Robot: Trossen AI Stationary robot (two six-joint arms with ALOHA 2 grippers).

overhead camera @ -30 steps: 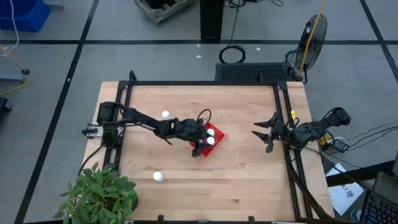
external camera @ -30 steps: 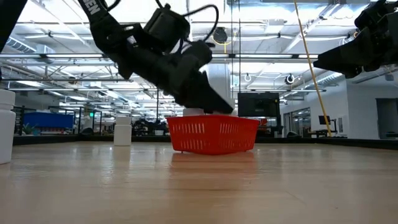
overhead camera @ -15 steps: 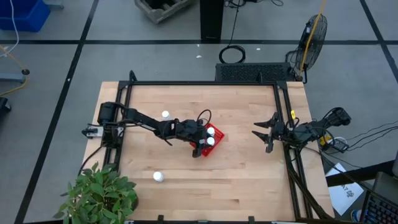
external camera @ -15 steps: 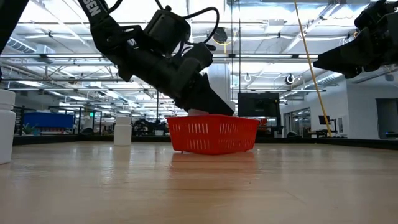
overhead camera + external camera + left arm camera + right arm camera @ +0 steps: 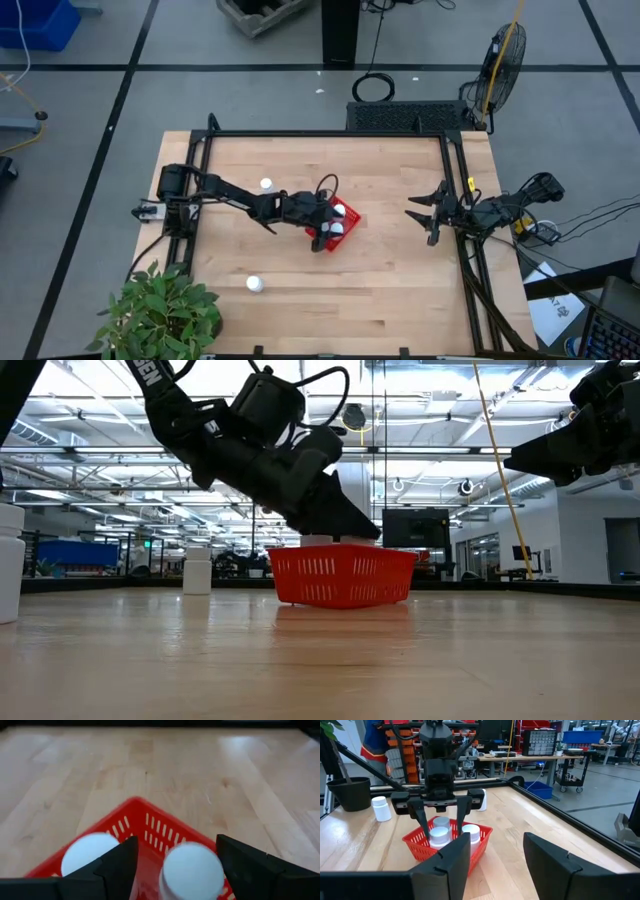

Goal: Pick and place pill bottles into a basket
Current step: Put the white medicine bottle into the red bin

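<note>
The red basket (image 5: 345, 215) stands near the table's middle, with white pill bottles standing in it; the right wrist view shows three (image 5: 470, 833). My left gripper (image 5: 324, 230) hangs open just above the basket, its fingers (image 5: 117, 865) on either side of one bottle's cap (image 5: 192, 866), with gaps showing. A second cap (image 5: 90, 854) stands beside it. Two more bottles stand upright on the table, one on the far side of my left arm (image 5: 266, 185) and one near the front left (image 5: 256, 284). My right gripper (image 5: 425, 215) is open and empty by the table's right edge.
A potted plant (image 5: 160, 310) stands at the table's front left corner. A black frame (image 5: 325, 134) runs along the table's far and side edges. Bare wood lies between the basket and my right gripper.
My left gripper has opened a little more above the basket. In the low view a bottle's white top now shows under it, just above the basket's rim.
</note>
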